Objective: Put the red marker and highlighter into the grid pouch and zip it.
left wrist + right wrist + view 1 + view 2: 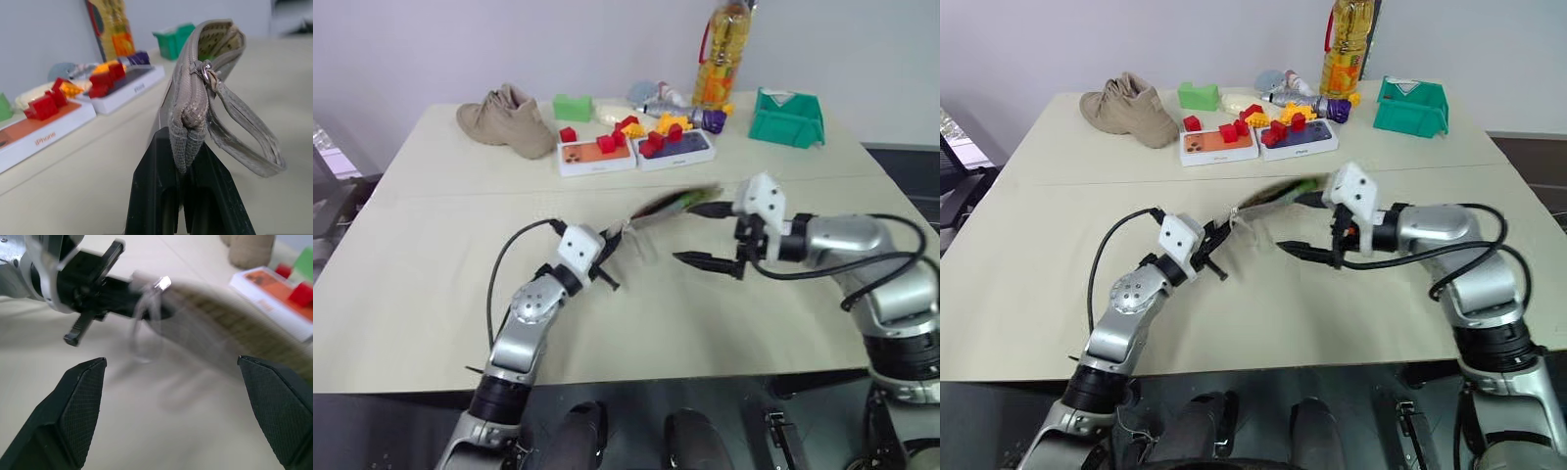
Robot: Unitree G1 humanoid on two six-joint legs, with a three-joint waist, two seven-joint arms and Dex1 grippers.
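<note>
On the left, the left pincer (610, 257) is clamped shut on one end of the grid pouch (674, 203), pinching the fabric seam where the zipper track ends. It holds the pouch up off the surface (431, 284), so the pouch hangs out sideways from that single corner towards the middle. In the left wrist view the zipper pull (209, 74) sits near the pinched end of the track, with a loop strap (254, 142) dangling from it. The far end of the mouth gapes open, showing a pale lining and something green that may be the highlighter; the red marker I cannot make out.

The pouch looks light and soft. It will sag and fold rather than hold its shape, so a one-corner grip gives little to pull against. To zip it, I judge the end seam should stay pinched firmly while the other pincer takes the small metal pull or the strap behind it. The strap is the bigger and more forgiving target; the pull is small and likely slippery. If the fabric is not kept taut, the slider may bunch it up instead of running.

To the right, the right pincer (710, 235) stands wide open and empty, just beside the pouch's free end with both fingers on the near side of it but not touching.

Well behind, at the back of the surface, lie a shoe (506, 119), two white boxes (636, 153) with toy blocks (651, 132), a bottle (722, 54) and a green bin (787, 118).
</note>
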